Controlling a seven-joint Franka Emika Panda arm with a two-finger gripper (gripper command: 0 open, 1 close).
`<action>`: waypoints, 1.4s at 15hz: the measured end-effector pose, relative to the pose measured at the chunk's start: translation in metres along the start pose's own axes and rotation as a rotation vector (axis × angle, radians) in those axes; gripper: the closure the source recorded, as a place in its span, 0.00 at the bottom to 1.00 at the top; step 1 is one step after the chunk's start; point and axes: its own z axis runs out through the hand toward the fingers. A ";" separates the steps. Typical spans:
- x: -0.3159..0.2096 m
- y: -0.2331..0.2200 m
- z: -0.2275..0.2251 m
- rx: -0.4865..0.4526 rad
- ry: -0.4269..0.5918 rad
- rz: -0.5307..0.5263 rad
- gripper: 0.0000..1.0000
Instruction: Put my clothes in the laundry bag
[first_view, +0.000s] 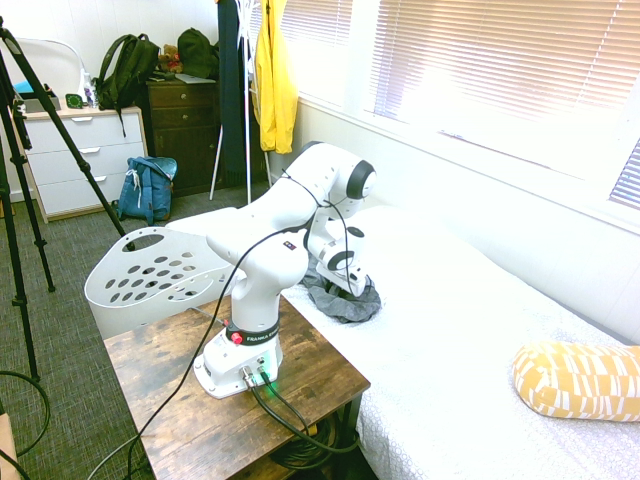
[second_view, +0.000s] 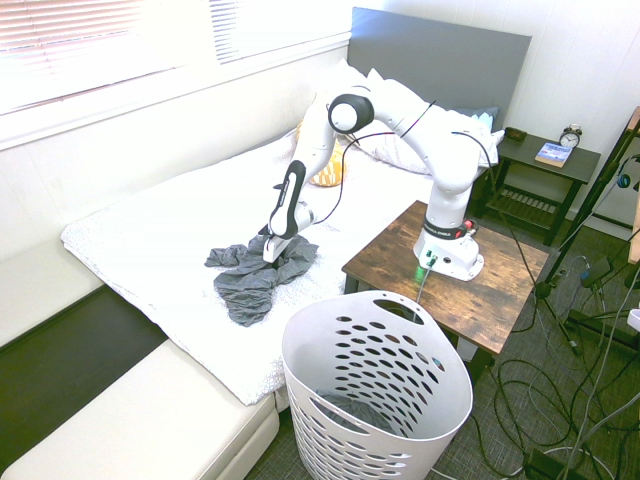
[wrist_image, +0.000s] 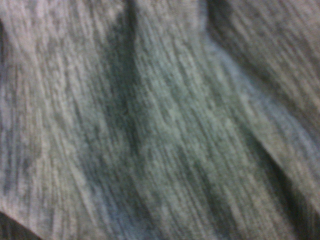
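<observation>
Gripper (second_view: 272, 250) presses into clothes (second_view: 250, 275) near the bed (second_view: 150, 240) edge; I cannot tell its fingers' spread. Soft, limp cloth: I'd pinch a bunched fold.

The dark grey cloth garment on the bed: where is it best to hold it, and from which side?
Judging by its pose, pinch a raised fold near the middle of the dark grey cloth garment from straight above: it lies crumpled and flat on the white bed.
</observation>
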 end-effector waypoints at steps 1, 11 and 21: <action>-0.003 -0.003 0.000 0.001 -0.001 -0.004 1.00; -0.010 -0.045 -0.064 0.028 -0.021 0.007 1.00; -0.149 -0.182 -0.361 0.128 0.080 -0.091 1.00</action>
